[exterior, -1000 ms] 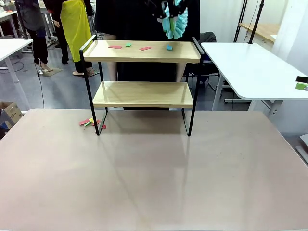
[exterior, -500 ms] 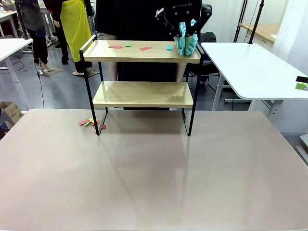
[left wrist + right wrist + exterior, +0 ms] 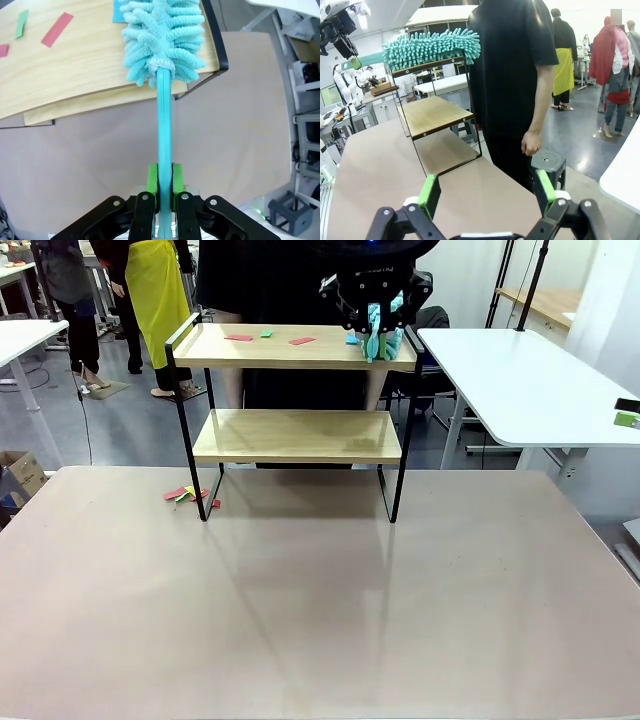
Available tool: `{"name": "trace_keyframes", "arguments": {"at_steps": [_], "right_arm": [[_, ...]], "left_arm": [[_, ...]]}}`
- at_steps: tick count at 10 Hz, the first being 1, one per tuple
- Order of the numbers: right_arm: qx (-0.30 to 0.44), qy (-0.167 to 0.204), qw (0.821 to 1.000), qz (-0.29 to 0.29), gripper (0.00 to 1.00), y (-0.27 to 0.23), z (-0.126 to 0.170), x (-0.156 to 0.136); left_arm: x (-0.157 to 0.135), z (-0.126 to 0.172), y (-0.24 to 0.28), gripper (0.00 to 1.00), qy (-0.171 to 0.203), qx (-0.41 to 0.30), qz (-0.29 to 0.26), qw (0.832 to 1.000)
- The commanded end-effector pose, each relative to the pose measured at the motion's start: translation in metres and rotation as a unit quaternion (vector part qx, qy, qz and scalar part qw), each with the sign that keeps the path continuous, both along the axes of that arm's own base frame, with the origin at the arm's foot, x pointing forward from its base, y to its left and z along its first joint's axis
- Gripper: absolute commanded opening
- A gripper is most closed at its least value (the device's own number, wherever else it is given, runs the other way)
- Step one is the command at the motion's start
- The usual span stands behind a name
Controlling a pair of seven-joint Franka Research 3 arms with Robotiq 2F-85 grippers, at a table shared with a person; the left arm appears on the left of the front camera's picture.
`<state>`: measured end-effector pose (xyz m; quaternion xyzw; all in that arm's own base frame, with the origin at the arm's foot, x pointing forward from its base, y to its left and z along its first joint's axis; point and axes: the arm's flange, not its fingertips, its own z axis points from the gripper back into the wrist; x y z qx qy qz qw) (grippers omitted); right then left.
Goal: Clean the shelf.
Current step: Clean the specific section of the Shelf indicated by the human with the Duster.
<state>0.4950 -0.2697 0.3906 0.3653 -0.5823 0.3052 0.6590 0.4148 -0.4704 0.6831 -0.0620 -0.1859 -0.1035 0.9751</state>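
While a person in black point(image 3: 512, 75) stands just behind it, the shelf point(image 3: 300, 358) sits at the 12 o'clock edge of the bench point(image 3: 320, 620), its four thin black legs on the bench top. It has two light wooden boards, one above the other.

The left gripper point(image 3: 375, 295) hangs in front of the 3 o'clock end of the top board. In its wrist view the left gripper point(image 3: 165, 175) is clenched on the handle of a turquoise duster point(image 3: 162, 35), green pads pressed to either side. The fluffy head of the duster point(image 3: 382, 338) lies on that end of the board, partly over a blue paper square point(image 3: 119, 10).

Toward 9 o'clock along the top board lie a red strip point(image 3: 302, 340), a green scrap point(image 3: 266, 333) and another red strip point(image 3: 239, 338), all apart from the duster. More coloured scraps point(image 3: 185, 494) lie on the bench beside the shelf's front leg at the 9 o'clock side. The lower board point(image 3: 297, 435) is bare.

The right gripper point(image 3: 487, 192) is released, jaws wide with nothing between them, well apart from the shelf point(image 3: 432, 115). The person's hand point(image 3: 531, 142) hangs at their side.
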Motion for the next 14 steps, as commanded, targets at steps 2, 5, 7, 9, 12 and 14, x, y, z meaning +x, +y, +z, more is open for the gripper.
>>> {"name": "trace_keyframes", "arguments": {"at_steps": [2,5,7,9,12,14], "right_arm": [[-0.002,-0.002,1.000,0.001,1.00,0.002,0.003,0.001],[-0.002,-0.002,1.000,0.001,1.00,0.002,0.003,0.001],[-0.002,-0.002,1.000,0.001,1.00,0.002,0.003,0.001],[-0.002,-0.002,1.000,0.001,1.00,0.002,0.003,0.001],[-0.002,-0.002,1.000,0.001,1.00,0.002,0.003,0.001],[-0.002,-0.002,1.000,0.001,1.00,0.002,0.003,0.001]], "left_arm": [[0.001,-0.002,0.014,0.13,0.016,0.013,0.008,1.000],[0.000,-0.003,0.060,0.13,0.031,0.034,0.044,0.998],[0.001,-0.004,0.089,0.13,0.041,0.049,0.064,0.996],[0.001,-0.006,0.121,0.13,0.047,0.068,0.088,0.993],[-0.004,-0.004,0.173,0.13,0.048,0.119,0.116,0.985],[-0.011,-0.001,0.205,0.13,0.034,0.154,0.139,0.978]]}}
